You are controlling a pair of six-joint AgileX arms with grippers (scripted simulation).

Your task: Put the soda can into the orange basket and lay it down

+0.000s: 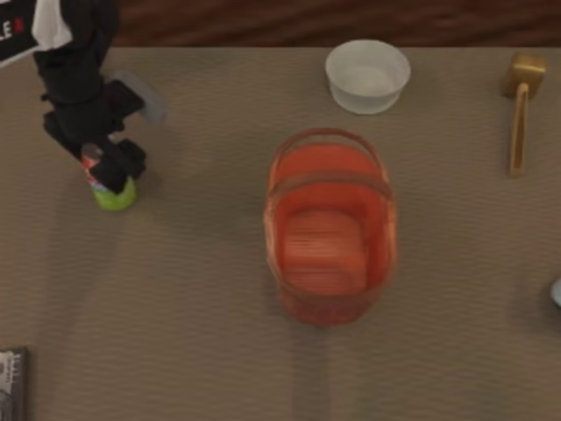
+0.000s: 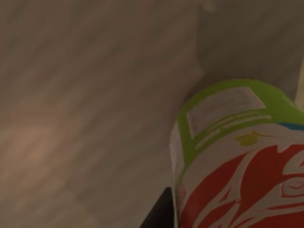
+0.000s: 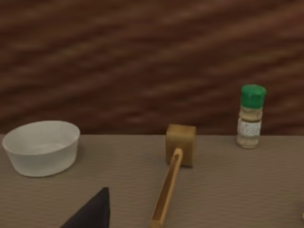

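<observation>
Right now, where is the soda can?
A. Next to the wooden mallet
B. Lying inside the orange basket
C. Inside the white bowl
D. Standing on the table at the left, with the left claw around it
D. The soda can stands upright on the table, left of the orange basket, with the left claw at its top.

bare table (image 1: 193,289) left of orange basket (image 1: 329,230)

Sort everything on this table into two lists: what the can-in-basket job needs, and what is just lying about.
Needed for the job:
- soda can, upright at the table's left
- orange basket, mid-table, nothing in it
- left end effector, at the can

Lying about:
- white bowl
- wooden mallet
- green-capped shaker
- dark object at the table's near-left corner
</observation>
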